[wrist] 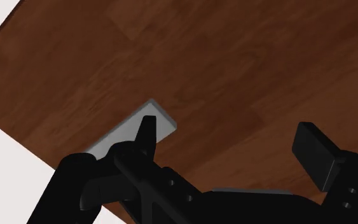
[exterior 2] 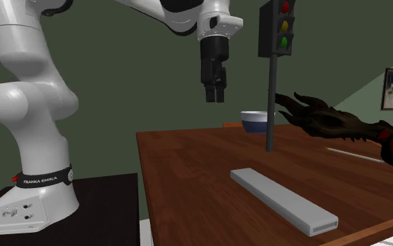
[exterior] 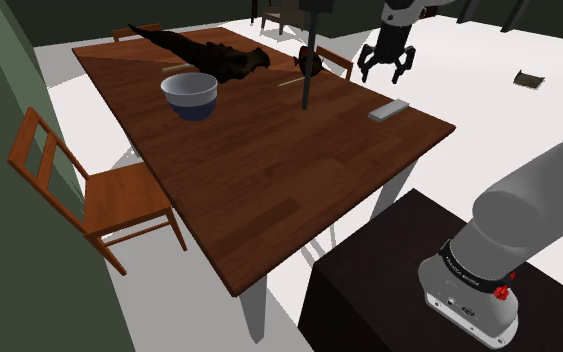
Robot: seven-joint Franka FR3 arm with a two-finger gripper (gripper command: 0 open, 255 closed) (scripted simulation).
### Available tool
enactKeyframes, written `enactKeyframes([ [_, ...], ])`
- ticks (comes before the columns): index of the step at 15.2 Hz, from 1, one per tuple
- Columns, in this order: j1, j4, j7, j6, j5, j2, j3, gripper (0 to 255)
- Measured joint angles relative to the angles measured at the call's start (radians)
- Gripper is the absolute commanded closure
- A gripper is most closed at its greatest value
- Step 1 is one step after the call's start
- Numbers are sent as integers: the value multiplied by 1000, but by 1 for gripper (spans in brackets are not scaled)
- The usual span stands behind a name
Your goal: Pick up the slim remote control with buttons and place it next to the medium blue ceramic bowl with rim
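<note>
The remote (exterior: 388,110) is a plain grey slim slab lying flat near the table corner closest to the arm; no buttons are drawn on it. In the second exterior view the remote (exterior 2: 282,199) lies in the foreground. The blue bowl (exterior: 190,97) with a pale rim stands far across the wooden table (exterior: 269,170), and the bowl (exterior 2: 257,121) peeks out behind a pole. My gripper (exterior: 386,75) hangs open well above the table, high over the remote. In the wrist view the gripper (wrist: 231,137) has its fingers wide apart, and one fingertip (wrist: 147,125) overlaps the remote (wrist: 147,114).
A toy traffic light (exterior: 306,60) on a dark pole stands mid-table between remote and bowl. A dark dragon-like figure (exterior: 209,52) lies at the far end. A wooden chair (exterior: 89,190) stands on the shoulder view's left. The stand (exterior: 409,280) is at lower right.
</note>
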Motion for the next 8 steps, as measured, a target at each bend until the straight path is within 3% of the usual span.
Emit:
enactKeyframes([
  [8, -74, 140, 133, 91, 55, 248, -73, 0],
])
